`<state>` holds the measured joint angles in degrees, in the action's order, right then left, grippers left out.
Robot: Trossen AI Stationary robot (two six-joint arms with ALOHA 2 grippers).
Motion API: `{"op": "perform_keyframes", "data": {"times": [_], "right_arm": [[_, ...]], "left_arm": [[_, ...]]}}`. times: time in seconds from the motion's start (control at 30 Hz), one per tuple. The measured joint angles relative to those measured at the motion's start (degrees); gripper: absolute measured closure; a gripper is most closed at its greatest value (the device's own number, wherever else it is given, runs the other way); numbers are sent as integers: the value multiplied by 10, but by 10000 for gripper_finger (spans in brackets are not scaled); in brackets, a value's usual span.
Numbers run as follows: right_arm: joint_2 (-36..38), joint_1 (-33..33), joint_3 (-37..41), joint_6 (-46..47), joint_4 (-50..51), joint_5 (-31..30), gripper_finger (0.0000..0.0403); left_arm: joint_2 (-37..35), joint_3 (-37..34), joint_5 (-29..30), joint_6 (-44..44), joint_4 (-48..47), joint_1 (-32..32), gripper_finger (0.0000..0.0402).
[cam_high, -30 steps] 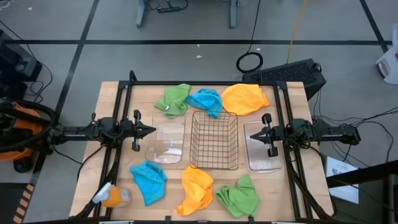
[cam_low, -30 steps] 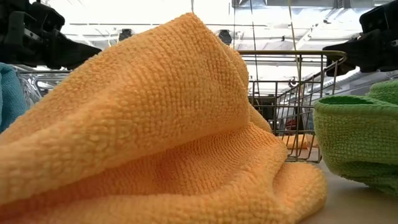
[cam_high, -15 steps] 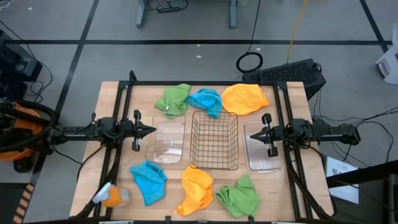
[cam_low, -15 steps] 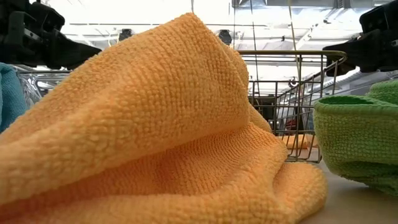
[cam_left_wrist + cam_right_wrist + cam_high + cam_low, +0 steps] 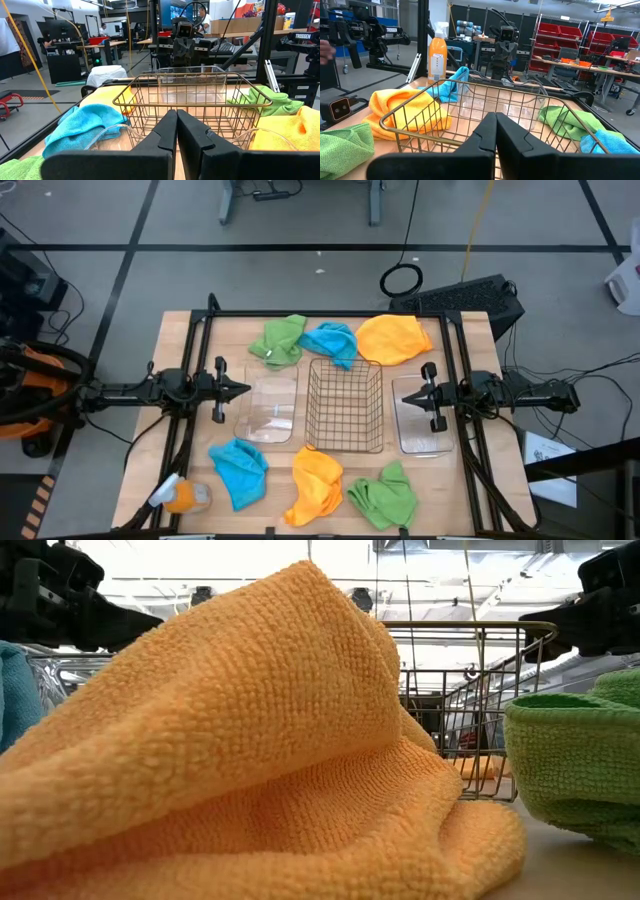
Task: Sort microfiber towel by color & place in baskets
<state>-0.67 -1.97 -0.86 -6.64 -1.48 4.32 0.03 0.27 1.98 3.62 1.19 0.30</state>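
Six microfiber towels lie on the wooden table. Along the far side are a green one [image 5: 280, 340], a blue one [image 5: 330, 342] and an orange-yellow one [image 5: 393, 338]. Along the near side are a blue one [image 5: 238, 470], an orange-yellow one [image 5: 316, 485] and a green one [image 5: 385, 495]. Between the two rows stand three baskets: a clear one [image 5: 270, 408], a wire-mesh one [image 5: 345, 408] and another clear one [image 5: 420, 420]. My left gripper [image 5: 243, 390] hovers shut at the left, and my right gripper [image 5: 407, 394] hovers shut at the right. Both point level toward the wire basket [image 5: 192, 97].
An orange spray bottle [image 5: 178, 495] with a white head stands at the near left corner. A black frame rail [image 5: 320, 315] runs round the table. In the low view the near orange-yellow towel [image 5: 250, 740] fills most of the picture, with the green towel [image 5: 575, 760] beside it.
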Motion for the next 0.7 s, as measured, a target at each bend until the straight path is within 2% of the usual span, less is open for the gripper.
{"op": "perform_keyframes", "data": {"times": [0.37, 0.47, 0.7], "right_arm": [[0, 0, 0, 0, -2, 0, 403], [0, 0, 0, 25, -19, 0, 403], [0, 0, -55, 81, -20, 0, 403]], "left_arm": [[0, 0, 0, 0, 0, 0, 384], [0, 0, 0, 0, 0, 0, 384], [0, 0, 0, 0, 0, 0, 384]]}}
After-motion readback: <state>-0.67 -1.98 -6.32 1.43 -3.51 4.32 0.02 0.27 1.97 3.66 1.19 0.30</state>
